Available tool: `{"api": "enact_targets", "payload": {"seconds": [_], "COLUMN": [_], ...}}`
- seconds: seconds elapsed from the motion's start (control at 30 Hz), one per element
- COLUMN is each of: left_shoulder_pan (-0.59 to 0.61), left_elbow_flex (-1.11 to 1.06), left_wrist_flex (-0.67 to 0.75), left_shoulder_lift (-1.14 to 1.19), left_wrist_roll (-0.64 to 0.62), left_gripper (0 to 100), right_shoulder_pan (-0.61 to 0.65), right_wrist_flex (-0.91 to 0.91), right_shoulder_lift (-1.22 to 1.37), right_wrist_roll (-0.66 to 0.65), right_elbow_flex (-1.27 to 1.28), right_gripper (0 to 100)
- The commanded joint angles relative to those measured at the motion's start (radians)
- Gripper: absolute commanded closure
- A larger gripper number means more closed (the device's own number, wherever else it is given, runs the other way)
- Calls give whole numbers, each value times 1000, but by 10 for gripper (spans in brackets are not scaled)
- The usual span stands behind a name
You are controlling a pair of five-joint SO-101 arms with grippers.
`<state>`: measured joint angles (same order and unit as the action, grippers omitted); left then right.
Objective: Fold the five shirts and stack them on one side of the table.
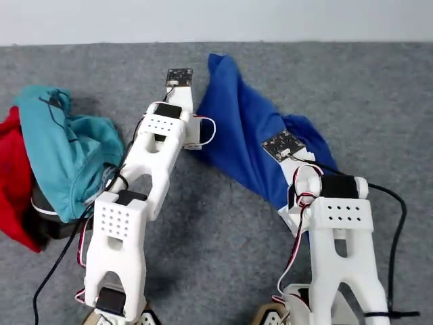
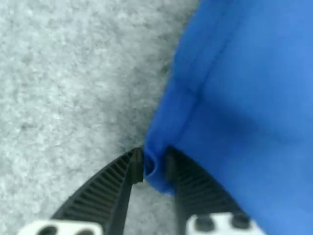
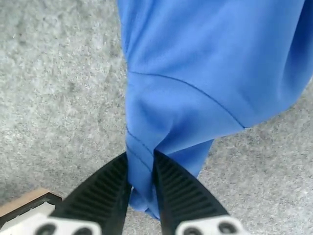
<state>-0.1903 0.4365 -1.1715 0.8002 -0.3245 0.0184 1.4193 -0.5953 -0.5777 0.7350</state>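
evidently left tool (image 2: 153, 159) and right tool (image 3: 141, 160) both pinch one blue shirt (image 1: 240, 128) by its edges; one teal shirt (image 1: 64, 156), one red shirt (image 1: 12, 169) heaped aside on the bench (image 1: 365, 88).

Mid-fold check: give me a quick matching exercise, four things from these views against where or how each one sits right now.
Things:
1 blue shirt
2 teal shirt
3 red shirt
4 right hand

States:
A outermost on the left, partly covered
B shut on a fold of blue cloth
C mid-scene, gripped at two edges
D draped over the red one

Pairs: 1-C, 2-D, 3-A, 4-B
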Motion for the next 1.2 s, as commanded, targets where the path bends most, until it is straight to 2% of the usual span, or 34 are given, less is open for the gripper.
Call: {"api": "enact_targets", "payload": {"seconds": [0.0,0.1,0.2,0.37,0.5,0.73,1.0,1.17], "left_shoulder_pan": [-3,11,48,100,186,270,264,233], "left_elbow_flex": [33,53,122,266,168,-173,-503,-644], "left_wrist_flex": [-8,-55,-190,-582,-586,-586,-583,-479], "left_shoulder_lift": [-8,-17,-49,-126,-255,-621,-1069,-1129], "left_wrist_roll": [-2,-2,23,216,284,295,430,433], "left_gripper": [988,988,988,988,988,988,988,987], "right_shoulder_pan": [1,-2,-4,-5,-38,-225,-232,-196], "right_wrist_flex": [7,7,7,33,79,104,213,223], "right_shoulder_lift": [-25,-25,-25,-25,-27,-27,-27,-25], "right_wrist_roll": [-11,-11,-11,-26,-103,-152,-193,-195], "right_elbow_flex": [-6,-6,-6,-6,-8,-8,-8,-6], "right_gripper": [989,989,989,989,989,989,989,983]}}
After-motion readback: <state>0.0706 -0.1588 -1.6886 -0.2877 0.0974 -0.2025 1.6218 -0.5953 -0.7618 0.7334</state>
